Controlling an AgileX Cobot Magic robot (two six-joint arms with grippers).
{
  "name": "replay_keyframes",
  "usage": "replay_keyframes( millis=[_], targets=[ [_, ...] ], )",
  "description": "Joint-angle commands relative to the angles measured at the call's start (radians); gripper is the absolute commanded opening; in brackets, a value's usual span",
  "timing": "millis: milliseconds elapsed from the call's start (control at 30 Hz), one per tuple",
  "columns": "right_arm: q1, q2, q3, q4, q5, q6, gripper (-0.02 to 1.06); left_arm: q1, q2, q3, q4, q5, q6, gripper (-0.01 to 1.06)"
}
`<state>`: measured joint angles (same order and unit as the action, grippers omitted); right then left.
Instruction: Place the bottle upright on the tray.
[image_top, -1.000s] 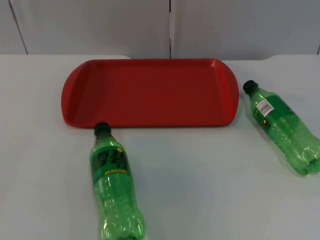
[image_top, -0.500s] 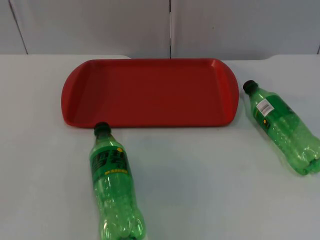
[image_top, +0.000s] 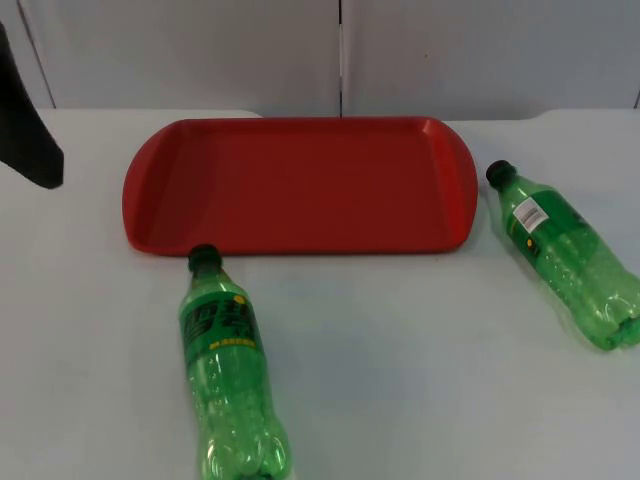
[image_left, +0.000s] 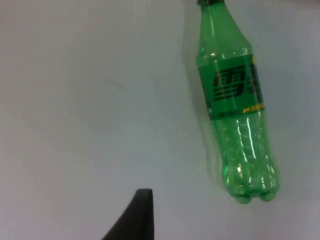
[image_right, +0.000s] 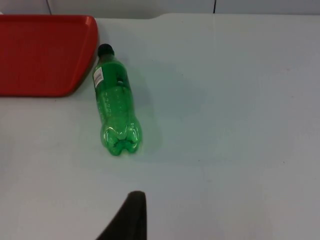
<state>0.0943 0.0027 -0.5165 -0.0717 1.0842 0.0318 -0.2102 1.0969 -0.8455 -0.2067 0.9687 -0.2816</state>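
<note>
A red tray (image_top: 150, 215) lies empty at the back middle of the table. One green bottle (image_top: 225, 370) with a black cap lies on its side in front of the tray's left end, cap toward the tray; the left wrist view has it too (image_left: 235, 110). A second green bottle (image_top: 570, 260) lies on its side to the right of the tray, cap near the tray's right end, and is seen again in the right wrist view (image_right: 115, 105). My left gripper (image_top: 28, 135) hangs at the far left, level with the tray, well away from the near bottle. My right gripper (image_right: 127, 217) is some way from the second bottle.
The grey partition wall (image_top: 340, 50) closes the table behind the tray. White table (image_top: 420, 370) stretches between the two bottles and in front of the tray.
The left arm has come into the top view at the far left edge. Both bottles and the tray lie where they were.
</note>
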Motion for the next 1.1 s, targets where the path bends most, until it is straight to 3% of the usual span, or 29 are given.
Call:
replay_keyframes(
  millis=[0, 233, 400, 767, 933, 1067],
  targets=[
    [-0.009, -0.003, 0.002, 0.002, -0.006, -0.001, 1.05, -0.045, 0.029, -0.01, 0.058, -0.033, -0.077, 1.05],
    [-0.009, -0.003, 0.002, 0.002, -0.006, -0.001, 1.05, -0.132, 0.134, -0.01, 0.126, -0.071, -0.203, 1.05],
    [-0.009, -0.003, 0.002, 0.002, -0.006, -0.001, 1.05, -0.2, 0.25, -0.011, 0.135, -0.17, -0.268, 1.05],
    [-0.009, -0.003, 0.002, 0.002, -0.006, -0.001, 1.05, -0.279, 0.488, -0.155, 0.194, -0.173, -0.312, 1.05],
    [-0.009, -0.003, 0.002, 0.002, -0.006, -0.001, 1.05, -0.315, 0.584, -0.212, 0.266, -0.174, -0.415, 1.05],
    [-0.009, -0.003, 0.002, 0.002, -0.006, -0.001, 1.05, -0.366, 0.654, -0.221, 0.296, -0.254, -0.539, 1.05]
  ],
)
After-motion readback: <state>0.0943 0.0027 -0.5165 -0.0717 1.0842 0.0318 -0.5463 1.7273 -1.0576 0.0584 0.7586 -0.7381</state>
